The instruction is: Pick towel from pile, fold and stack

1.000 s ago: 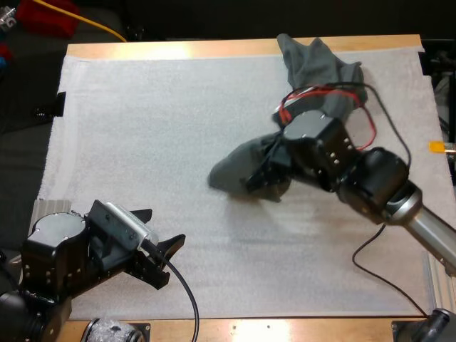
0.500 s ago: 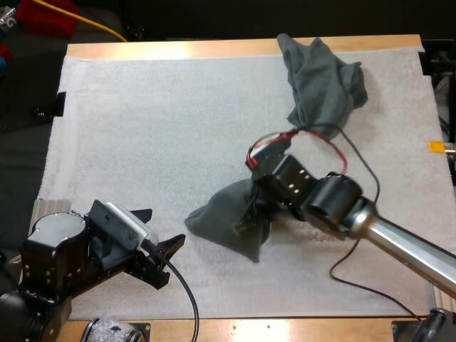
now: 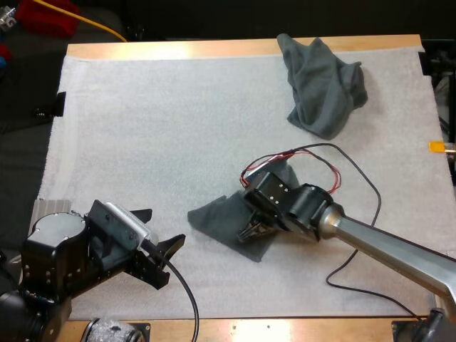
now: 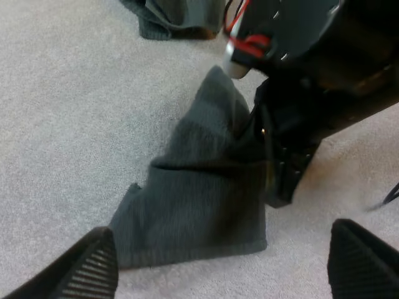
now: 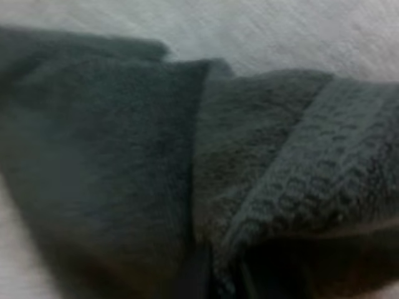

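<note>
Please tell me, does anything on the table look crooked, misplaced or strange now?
Nothing is damaged or spilled. The single towel held by the right gripper, jaws shut on it, lies rumpled and askew on the mat. The crumpled towel pile at the far side reaches past the mat's edge onto the wooden table.

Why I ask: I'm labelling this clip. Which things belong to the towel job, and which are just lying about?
Job:
- nearer towel, gripped by the right gripper
- crumpled towel at the mat's far side
- left gripper, open, clear of both

Lying about:
- yellow cable beyond the table's far left corner
- white mat and wooden table, just the surface
</note>
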Robot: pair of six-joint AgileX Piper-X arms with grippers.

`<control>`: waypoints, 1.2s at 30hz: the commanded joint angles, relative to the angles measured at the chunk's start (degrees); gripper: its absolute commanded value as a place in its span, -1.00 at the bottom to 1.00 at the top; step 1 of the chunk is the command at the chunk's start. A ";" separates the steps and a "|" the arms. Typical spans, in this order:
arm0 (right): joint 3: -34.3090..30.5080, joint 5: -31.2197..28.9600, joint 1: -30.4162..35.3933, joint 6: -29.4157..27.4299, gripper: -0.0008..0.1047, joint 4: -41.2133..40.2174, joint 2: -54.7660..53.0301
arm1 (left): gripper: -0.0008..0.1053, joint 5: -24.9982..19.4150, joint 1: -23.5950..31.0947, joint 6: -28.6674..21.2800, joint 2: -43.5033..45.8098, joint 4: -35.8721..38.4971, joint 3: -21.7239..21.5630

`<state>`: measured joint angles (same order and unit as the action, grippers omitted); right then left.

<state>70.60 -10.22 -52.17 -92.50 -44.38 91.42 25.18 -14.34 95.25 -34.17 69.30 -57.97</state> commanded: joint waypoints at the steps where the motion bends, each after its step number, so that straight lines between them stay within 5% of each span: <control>1: -0.12 -1.58 0.95 0.20 -0.93 -0.79 0.74 | 0.30 0.36 -0.18 0.22 0.00 -0.24 -0.37; 6: -0.12 -1.45 3.27 0.20 -0.86 -3.23 2.12 | 0.30 0.36 -0.18 0.22 0.00 -0.24 -0.37; 9: -0.12 -1.58 4.79 0.80 -0.56 -5.31 2.12 | 0.30 0.36 -0.18 0.22 0.00 -0.24 -0.37; 13: -0.12 -1.57 7.08 2.28 0.16 -8.39 2.06 | 0.30 0.36 -0.18 0.22 0.00 -0.24 -0.37; 16: -0.12 -1.57 7.36 2.35 0.44 -10.39 1.35 | 0.30 0.36 -0.18 0.22 0.00 -0.24 -0.37; 27: -0.12 -1.32 7.17 4.29 0.45 -14.02 -9.88 | 0.30 0.36 -0.18 0.22 0.00 0.30 -0.37; 36: -0.12 1.52 1.51 13.27 0.45 -15.84 -18.38 | 0.30 0.36 -0.18 0.22 0.00 7.46 -0.37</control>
<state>70.40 -9.28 -50.50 -79.85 -59.44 73.42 25.18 -14.34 95.25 -34.17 75.94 -57.97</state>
